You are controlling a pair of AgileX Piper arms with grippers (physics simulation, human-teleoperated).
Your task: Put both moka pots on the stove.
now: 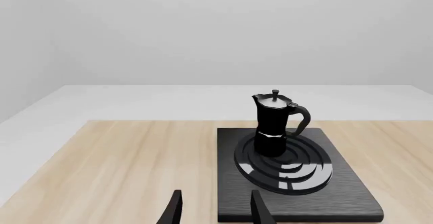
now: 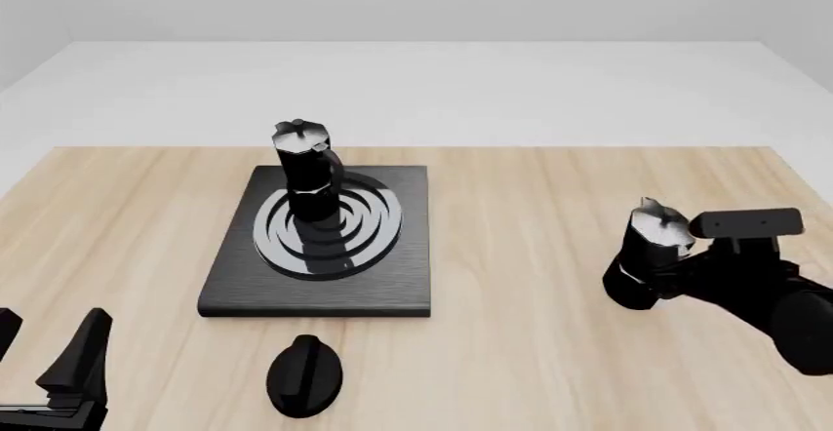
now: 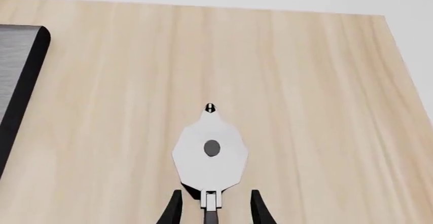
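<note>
Your right gripper (image 3: 211,206) straddles a moka pot's handle (image 3: 210,203) near the table's (image 2: 547,255) right edge (fingers apart); the other pot (image 2: 307,173) is on the stove (image 2: 390,285).

From my seat at the controls I see a pale, light-wood bench with a straight lengthwise grain (image 2: 547,197) filling most of the front view, its far edge running level across the picture. Beyond that edge lies a flat, matte white floor (image 2: 416,90), which meets a plain light-grey wall (image 2: 416,2) with no seams or openings that I can make out. The light is soft and even, casting only faint shadows on the wood.
</note>
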